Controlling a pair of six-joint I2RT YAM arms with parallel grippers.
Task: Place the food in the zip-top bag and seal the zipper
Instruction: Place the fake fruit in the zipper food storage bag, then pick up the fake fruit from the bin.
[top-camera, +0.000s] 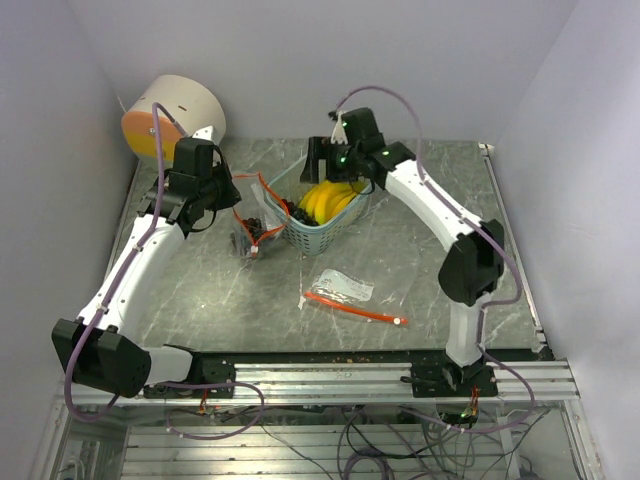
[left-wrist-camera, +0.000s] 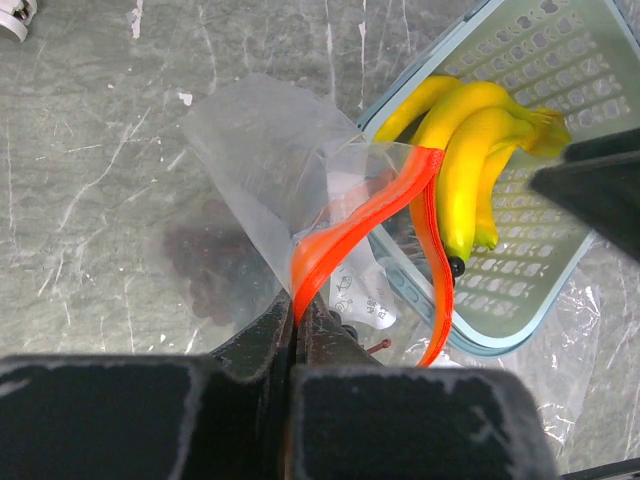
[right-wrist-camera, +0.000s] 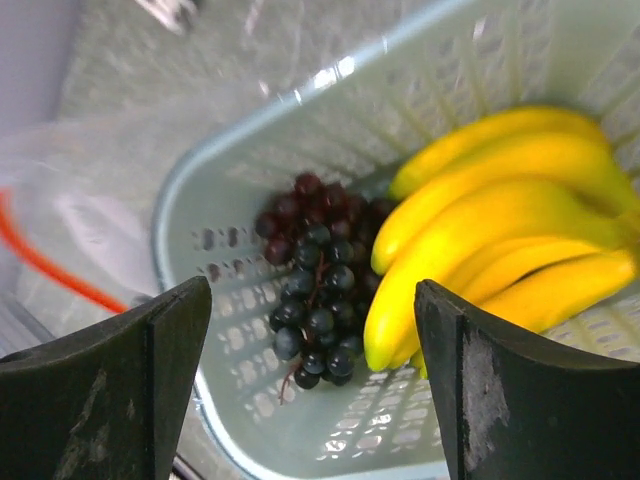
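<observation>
Sitting in basket (right-wrist-camera: 232, 128): bananas (right-wrist-camera: 500, 225) on the right, grapes (right-wrist-camera: 322, 272) left of them (dark red above blue-black).
Bag (left-wrist-camera: 268, 150): just left of the basket, mouth lifted, a dark cluster showing through the film.
Left gripper (left-wrist-camera: 297, 328): pinched tight on the orange zipper (left-wrist-camera: 352, 228).
Right gripper (right-wrist-camera: 310, 300): spread wide, hovering over the grapes, holding nothing.
Table (top-camera: 425, 285): second bag (top-camera: 343, 286) flat, near side.

Bananas (right-wrist-camera: 500, 220) and grapes (right-wrist-camera: 315, 290) lie in basket (right-wrist-camera: 215, 290); bag (left-wrist-camera: 270, 160) just left.
</observation>
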